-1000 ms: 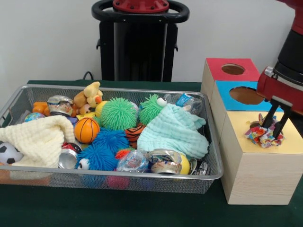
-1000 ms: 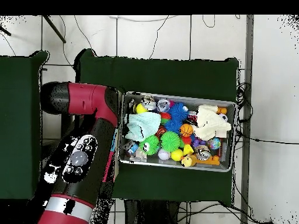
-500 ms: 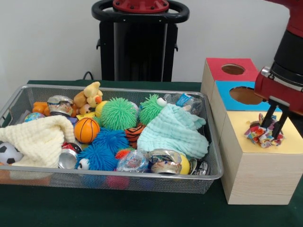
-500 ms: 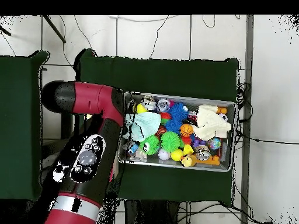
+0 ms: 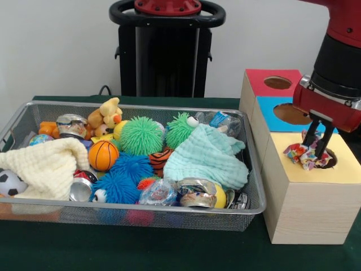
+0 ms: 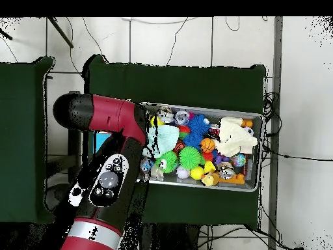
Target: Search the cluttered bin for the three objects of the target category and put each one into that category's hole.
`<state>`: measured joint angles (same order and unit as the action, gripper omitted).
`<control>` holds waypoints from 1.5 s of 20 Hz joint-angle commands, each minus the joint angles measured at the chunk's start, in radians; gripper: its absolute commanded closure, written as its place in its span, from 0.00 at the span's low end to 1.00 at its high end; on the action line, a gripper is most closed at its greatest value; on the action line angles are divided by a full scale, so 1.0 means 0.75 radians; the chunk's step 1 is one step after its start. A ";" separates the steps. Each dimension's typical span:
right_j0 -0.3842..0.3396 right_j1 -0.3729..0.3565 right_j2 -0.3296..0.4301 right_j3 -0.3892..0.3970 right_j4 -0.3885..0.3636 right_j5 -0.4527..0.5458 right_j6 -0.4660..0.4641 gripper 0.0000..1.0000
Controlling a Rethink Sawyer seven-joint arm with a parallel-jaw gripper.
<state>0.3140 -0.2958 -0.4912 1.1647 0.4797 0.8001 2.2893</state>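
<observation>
My gripper (image 5: 314, 148) hangs over the yellow box (image 5: 316, 192) at the right in the front view, shut on a crumpled multicoloured wrapper (image 5: 299, 153). The wrapper rests on or just above the yellow top, left of that box's dark hole (image 5: 331, 160). Behind stand the blue box (image 5: 293, 114) and the red box (image 5: 276, 83), each with a round hole. From overhead, my arm (image 6: 107, 185) covers the boxes and the gripper; only a blue corner (image 6: 102, 140) shows.
The wire mesh bin (image 5: 169, 210) holds fuzzy balls, a mint cloth (image 5: 206, 158), a cream cloth (image 5: 45, 166), a small basketball (image 5: 103, 154), crushed cans and wrappers. Overhead, the bin (image 6: 257, 153) lies right of my arm on the green table.
The gripper has carried the wrapper left across the yellow top, uncovering the hole at its right. In the overhead view the arm has swung toward the bin.
</observation>
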 commanded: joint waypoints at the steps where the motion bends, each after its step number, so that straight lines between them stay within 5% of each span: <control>1: -0.048 0.027 0.207 0.251 -0.032 0.094 0.097 1.00; 30: 0.020 0.279 0.158 -0.006 -0.030 0.042 0.297 1.00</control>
<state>0.3260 -0.2373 -0.4700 1.1344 0.4723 0.7999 2.2893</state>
